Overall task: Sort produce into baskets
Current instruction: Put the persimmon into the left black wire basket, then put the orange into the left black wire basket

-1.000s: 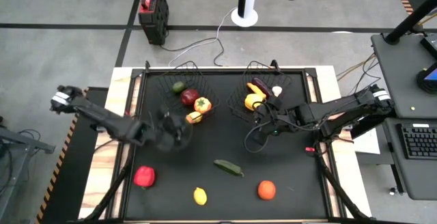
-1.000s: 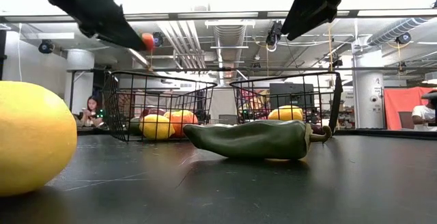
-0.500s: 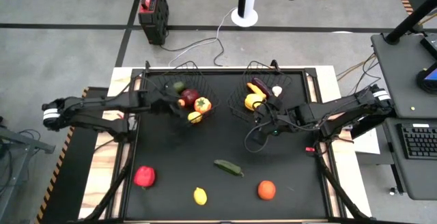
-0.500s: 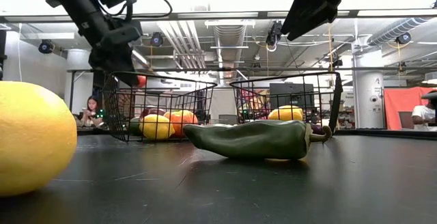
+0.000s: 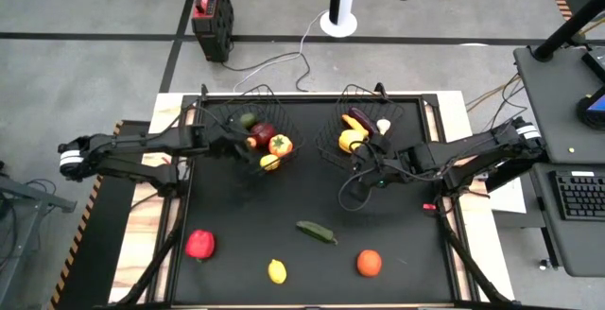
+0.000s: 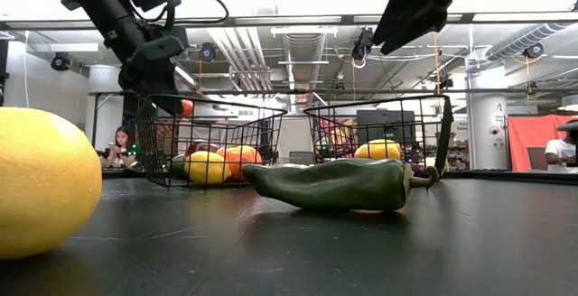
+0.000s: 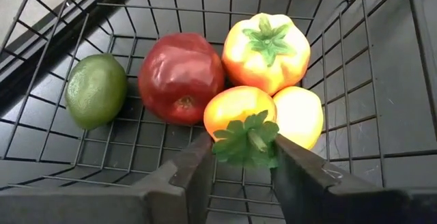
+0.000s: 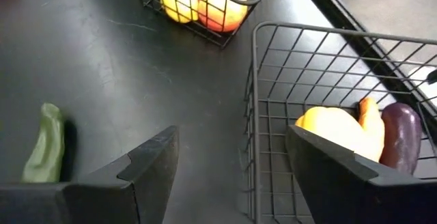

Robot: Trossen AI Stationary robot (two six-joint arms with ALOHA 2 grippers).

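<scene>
Produce sorting seen from above: the left tool point(image 5: 248, 144) hangs over the left basket point(image 5: 227, 111) at the far side of the black table point(image 5: 312, 197), its fingers point(image 7: 198, 173) closed narrowly on a small orange-yellow fruit with a green leafy top point(image 7: 242, 118). That fruit sits just above a red apple point(image 7: 179, 77), a yellow-orange pepper point(image 7: 268, 43), a pale yellow piece point(image 7: 298, 115) and a green lime point(image 7: 97, 89) lying on the basket floor. The step in hand appears to be the release: it goes best if the tool stays well inside the wire rim, lowers until the fruit nearly touches its neighbours, then opens, so the piece settles rather than bounces out. The right tool point(image 5: 364, 166) waits beside the right basket point(image 5: 402, 111), its fingers spread wide and empty. Still loose on the table are a red pepper point(image 5: 199, 244), a lemon point(image 5: 277, 271), a green chili pepper and an orange fruit point(image 5: 369, 263).
</scene>
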